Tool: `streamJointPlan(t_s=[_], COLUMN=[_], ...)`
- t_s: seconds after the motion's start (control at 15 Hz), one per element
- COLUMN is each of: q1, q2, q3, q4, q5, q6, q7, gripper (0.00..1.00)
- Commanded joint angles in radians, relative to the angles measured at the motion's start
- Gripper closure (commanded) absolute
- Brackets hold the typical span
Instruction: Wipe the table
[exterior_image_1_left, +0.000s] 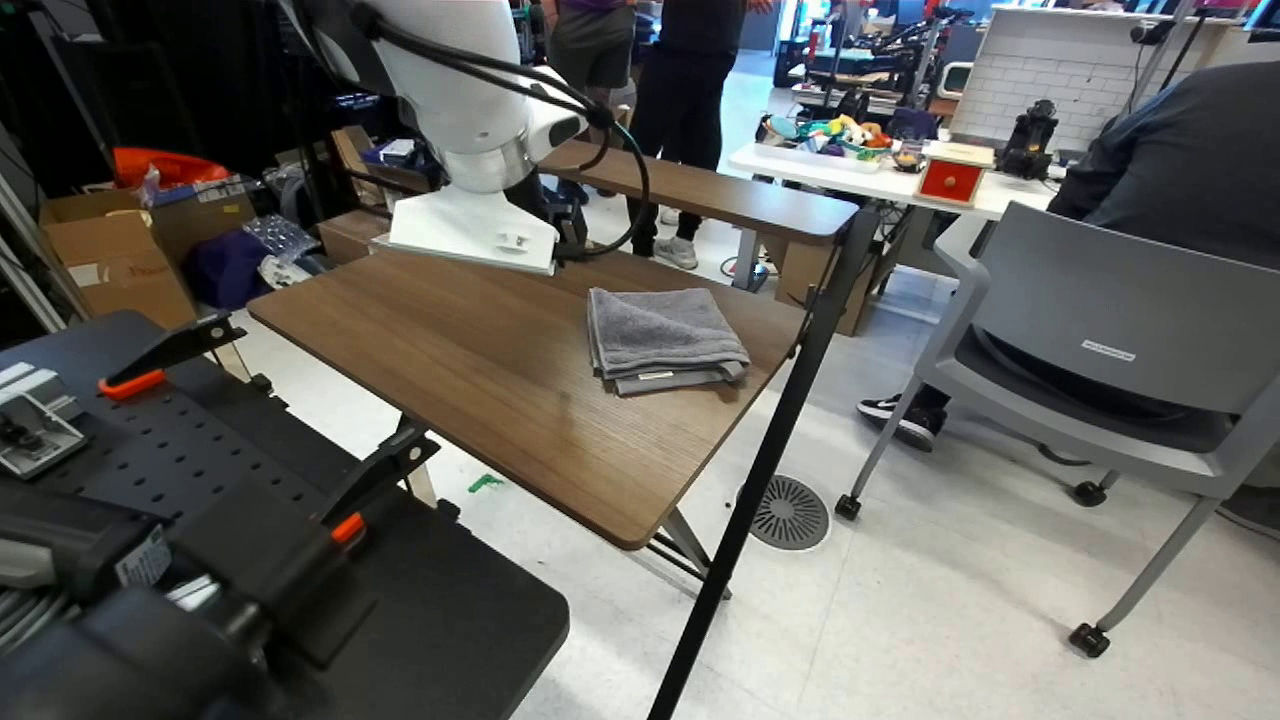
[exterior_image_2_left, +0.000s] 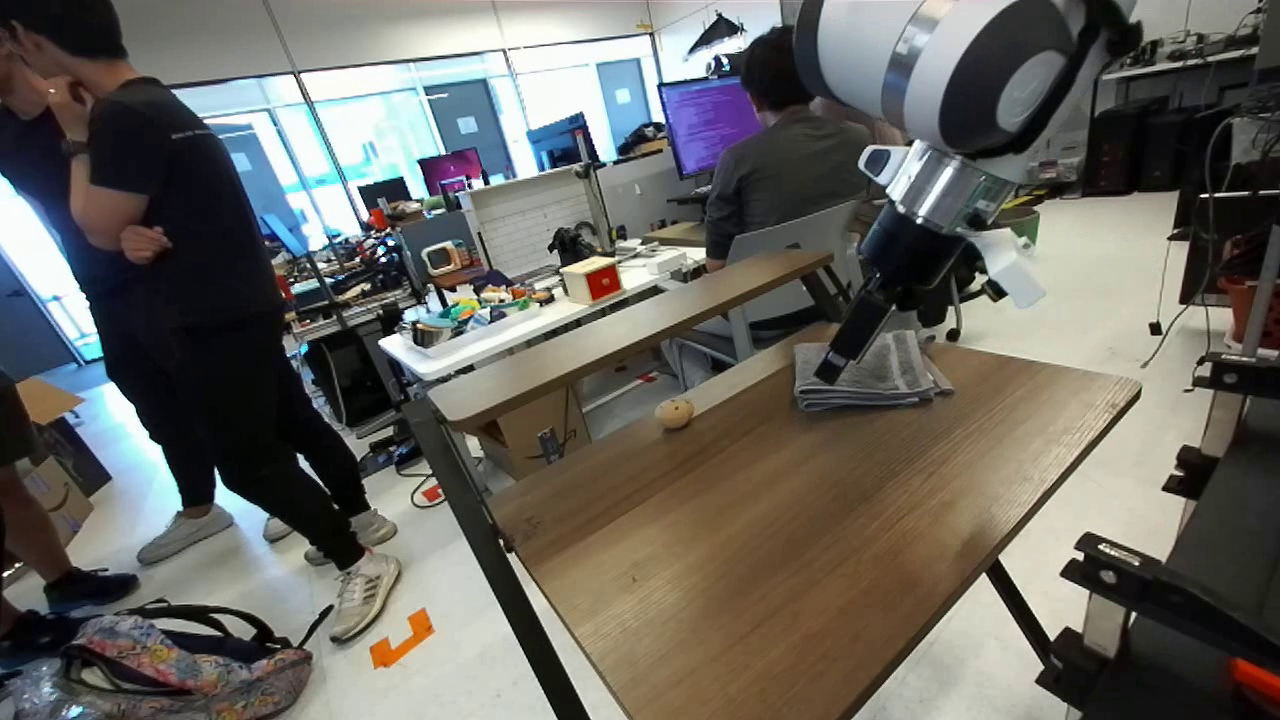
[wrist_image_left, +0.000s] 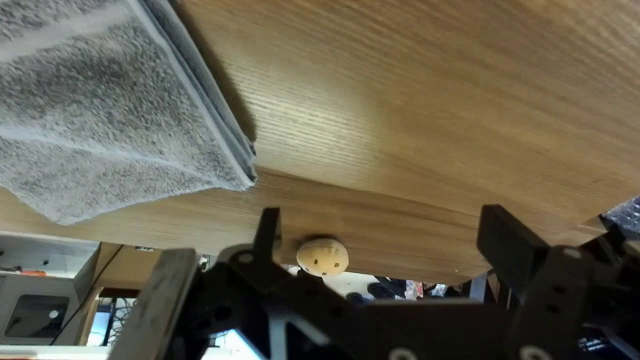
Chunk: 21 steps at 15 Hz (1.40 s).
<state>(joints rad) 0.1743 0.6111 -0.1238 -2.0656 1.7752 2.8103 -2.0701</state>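
The table has a brown wood-grain top and shows in both exterior views; it fills much of the wrist view. A folded grey towel lies flat on it, also in an exterior view and at the left of the wrist view. My gripper is open and empty above the table, beside the towel. In an exterior view its black fingers overlap the towel; a white plate largely hides them in the other exterior picture.
A small round tan object with dark dots sits near the table's edge, also between my fingers' outline in the wrist view. A raised wooden shelf runs along that edge. A black bench with clamps and a grey chair stand near.
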Motion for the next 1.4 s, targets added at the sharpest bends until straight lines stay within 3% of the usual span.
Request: streamJointPlan(t_s=[0.0,0.27,0.8,1.33], q1=[0.0,0.001,0.036,0.09], q2=[0.029,0.113,0.23,0.426], q3=[0.004,0.008,-0.009,-0.018], q4=[0.031,0.096,0.345,0.561], q5=[0.026,0.041,0.382,0.518], q6=[-0.001,-0.001,0.019,0.06], q7=[-0.011,-0.011,-0.257,-0.255], gripper=[0.0,0.0,0.0,0.0])
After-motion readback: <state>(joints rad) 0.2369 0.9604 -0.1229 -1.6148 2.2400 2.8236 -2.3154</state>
